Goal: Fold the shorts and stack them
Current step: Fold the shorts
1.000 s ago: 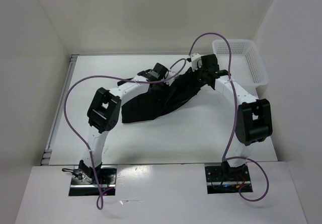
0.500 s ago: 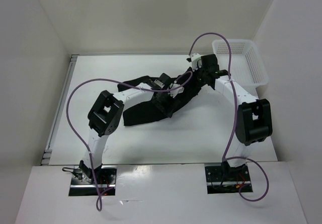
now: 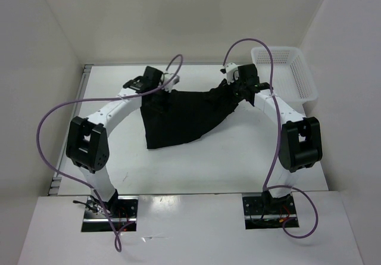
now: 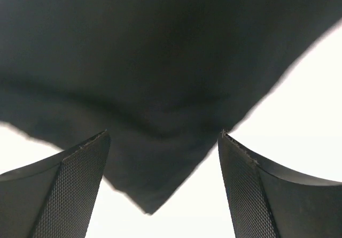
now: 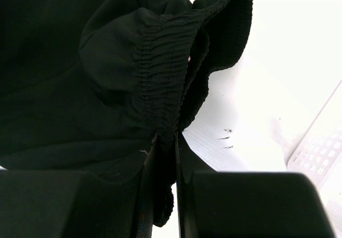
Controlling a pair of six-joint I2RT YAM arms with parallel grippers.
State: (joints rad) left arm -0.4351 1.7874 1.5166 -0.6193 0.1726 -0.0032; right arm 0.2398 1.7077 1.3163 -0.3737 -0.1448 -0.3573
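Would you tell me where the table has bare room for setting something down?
The widest bare patch is the near strip of table between the shorts and the arm bases. The far-left corner, between the left arm and the wall, is smaller. It is crowded at the far right, where the right gripper pinches the waistband beside the basket.

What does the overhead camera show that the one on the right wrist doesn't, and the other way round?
Only the top view: the left arm and the right arm whole, the left claw, and the shorts spread out on the table between the two claws. Only the right wrist view: the gathered elastic waistband, close up, pinched in the right claw. Both: the black shorts and the white basket, though the wrist view catches only its mesh edge.
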